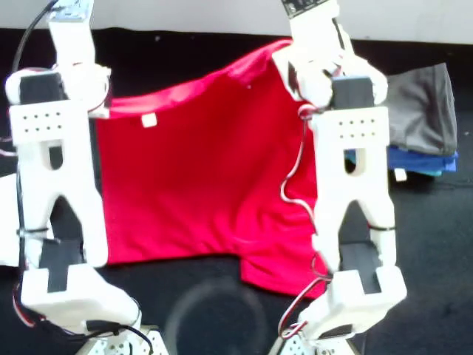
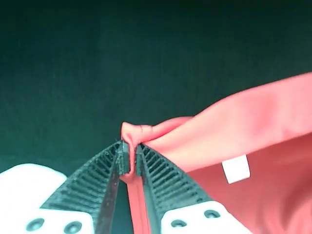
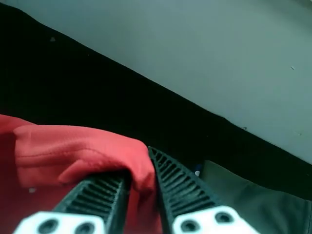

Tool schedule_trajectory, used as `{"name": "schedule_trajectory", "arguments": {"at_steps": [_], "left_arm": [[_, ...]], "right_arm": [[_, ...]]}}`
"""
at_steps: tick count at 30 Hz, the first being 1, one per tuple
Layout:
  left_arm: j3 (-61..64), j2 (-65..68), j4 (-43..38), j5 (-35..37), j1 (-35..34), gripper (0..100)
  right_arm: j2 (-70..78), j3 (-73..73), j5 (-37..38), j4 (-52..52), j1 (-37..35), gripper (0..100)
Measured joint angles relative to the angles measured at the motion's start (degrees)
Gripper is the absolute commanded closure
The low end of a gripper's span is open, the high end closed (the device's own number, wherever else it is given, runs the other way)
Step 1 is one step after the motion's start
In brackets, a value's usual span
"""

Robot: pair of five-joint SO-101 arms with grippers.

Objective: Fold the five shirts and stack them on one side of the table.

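A red shirt [image 1: 199, 170] lies spread between the two arms on the black table, a white tag [image 1: 148, 120] near its far left edge. My left gripper [image 2: 130, 153] is shut on a bunched fold of the red shirt [image 2: 234, 131] at its far left corner. My right gripper [image 3: 141, 178] is shut on the red shirt [image 3: 73, 148] at its far right corner, near the table's back edge. In the high view the left arm [image 1: 55, 148] and the right arm [image 1: 347, 148] stand over the shirt's two sides. The fingertips are hidden there.
A stack of folded shirts sits at the right: a grey one [image 1: 421, 111] on top of a blue one [image 1: 421, 161]. White cloth [image 1: 7, 222] shows at the left edge. A pale wall [image 3: 219, 58] runs behind the table [image 1: 192, 59].
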Motion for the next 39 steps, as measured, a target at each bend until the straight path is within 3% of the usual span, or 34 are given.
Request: {"name": "schedule_trajectory", "arguments": {"at_steps": [7, 23, 30, 39], "left_arm": [[-14.59, 9.93, 3.25, -0.18, 0.09, 99], [-15.30, 34.55, 3.25, -0.09, 0.09, 99], [-15.38, 37.10, 4.22, 0.00, 0.09, 99], [-21.45, 34.11, 20.66, -1.93, 0.09, 99]], "right_arm": [[3.34, -7.38, -0.09, -0.62, 0.62, 99.2], [22.24, 1.85, -0.09, 5.27, -0.09, 99.2], [24.97, 1.76, -6.77, 6.42, -0.09, 99.2], [17.32, 1.49, -7.38, 20.92, -0.09, 99.2]]}}
